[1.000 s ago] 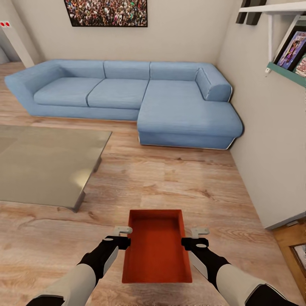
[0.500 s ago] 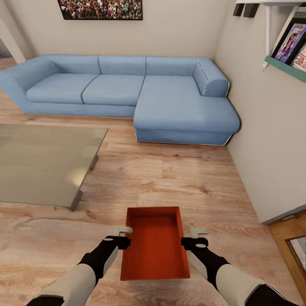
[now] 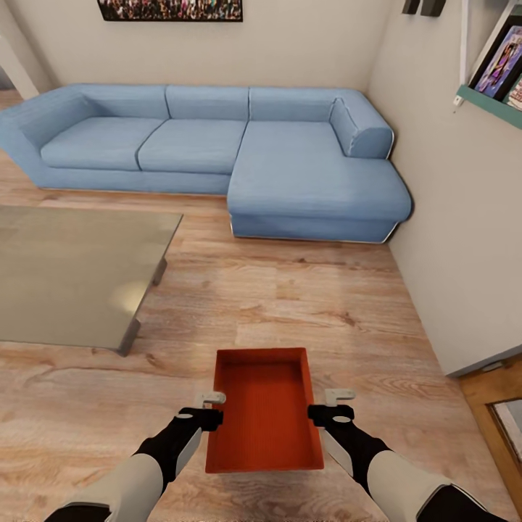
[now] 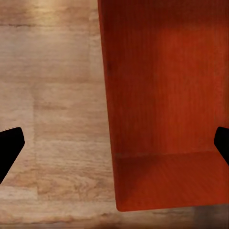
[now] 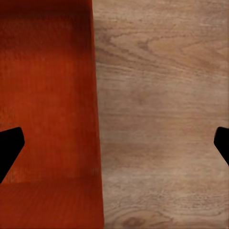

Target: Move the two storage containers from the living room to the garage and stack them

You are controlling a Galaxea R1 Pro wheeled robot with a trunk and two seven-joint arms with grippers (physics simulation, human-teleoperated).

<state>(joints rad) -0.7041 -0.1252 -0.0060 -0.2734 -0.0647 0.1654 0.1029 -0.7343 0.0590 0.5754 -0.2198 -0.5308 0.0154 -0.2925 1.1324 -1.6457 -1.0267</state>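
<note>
Our fingers stand spread on both sides: in the left wrist view the dark fingertips (image 4: 10,145) sit at the far edges of the picture, one over bare wood and one over the box interior, so the box's long wall lies between them. We can tell from these pictures that neither finger actually touches that wall. The right wrist view gives the mirror case, one fingertip (image 5: 9,145) over the ribbed orange-red interior, the other over the planks.

From the head view, our left gripper (image 3: 210,407) sits at the left wall of the box (image 3: 264,407) and our right gripper (image 3: 331,406) at its right wall, the two roughly level with each other. We see the box lidless and empty, long axis pointing away from us, just in front of us over the wood floor (image 3: 304,304).

Ahead stands the blue sofa (image 3: 217,145) along the far wall, with a grey low table (image 3: 72,275) to our left. On our right runs a white wall (image 3: 464,217) carrying a shelf (image 3: 493,109) of pictures.
</note>
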